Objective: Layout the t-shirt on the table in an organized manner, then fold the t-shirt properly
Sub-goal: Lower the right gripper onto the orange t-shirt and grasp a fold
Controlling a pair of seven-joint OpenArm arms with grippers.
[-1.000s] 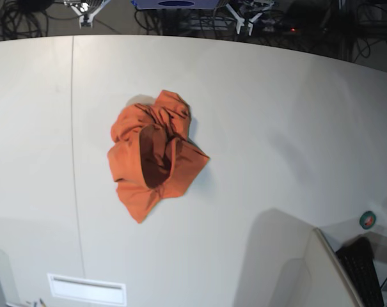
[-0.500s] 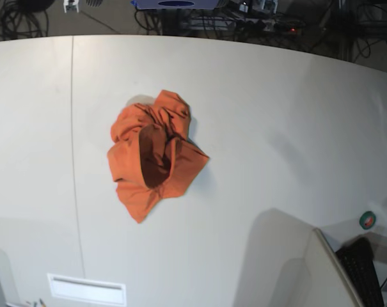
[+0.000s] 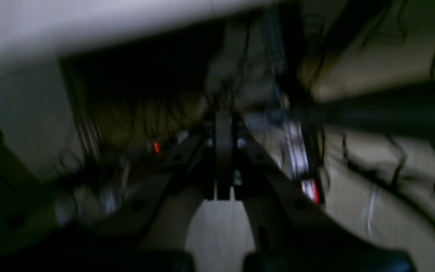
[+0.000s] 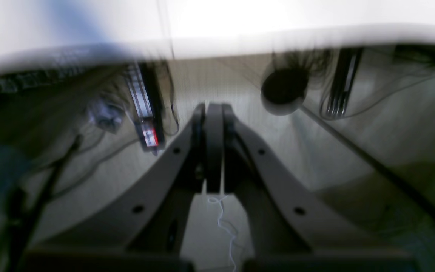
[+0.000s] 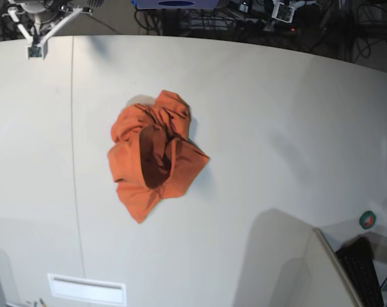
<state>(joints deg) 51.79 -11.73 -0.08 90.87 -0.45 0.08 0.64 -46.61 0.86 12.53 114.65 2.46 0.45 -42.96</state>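
Both claws are sitting pinched shut and empty at the far edge of the worktop (image 5: pixel 295 109).

Right claw (image 5: pixel 34 50) is hanging over the far corner near the seam line, its blurred wrist view showing the fingers (image 4: pixel 214 151) pressed together; left claw (image 3: pixel 223 158) is showing the same closed tips against dark cables. Well apart from both, the orange t-shirt (image 5: pixel 156 163) is lying crumpled in a heap near the middle of the worktop, an opening gaping upward.
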